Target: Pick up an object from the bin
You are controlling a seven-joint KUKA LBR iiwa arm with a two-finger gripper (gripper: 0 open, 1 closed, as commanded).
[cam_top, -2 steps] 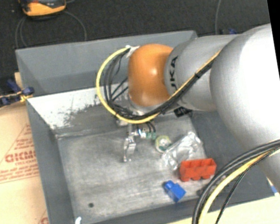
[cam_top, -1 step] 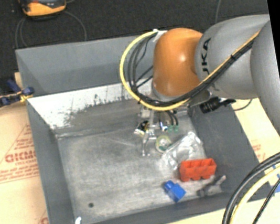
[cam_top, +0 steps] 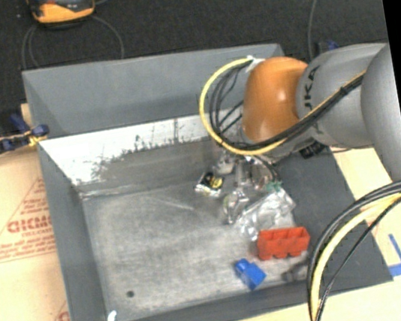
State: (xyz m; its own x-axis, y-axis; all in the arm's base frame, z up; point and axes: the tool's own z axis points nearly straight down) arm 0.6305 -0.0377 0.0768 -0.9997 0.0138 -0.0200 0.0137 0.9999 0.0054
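1. Now, the grey bin [cam_top: 145,241] is mostly bare, with its few things bunched at the right.
2. The arm [cam_top: 342,94] reaches in. Its gripper [cam_top: 240,191] is low at the far edge of a crumpled clear wrapper [cam_top: 270,213]; open or closed, I cannot tell.
3. A red brick [cam_top: 283,243] touches the wrapper's near side, with a blue piece [cam_top: 250,273] just beside.
4. A small yellow-black thing [cam_top: 208,185] sits near the gripper.
5. Best bet: bite the film squarely, lift straight, and don't drag the brick.

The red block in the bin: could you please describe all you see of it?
The red block looks like a studded plastic toy brick, lying flat on the bin floor toward its lower right. Its upper edge meets crinkled clear wrapping; a small blue piece lies close at its lower left.
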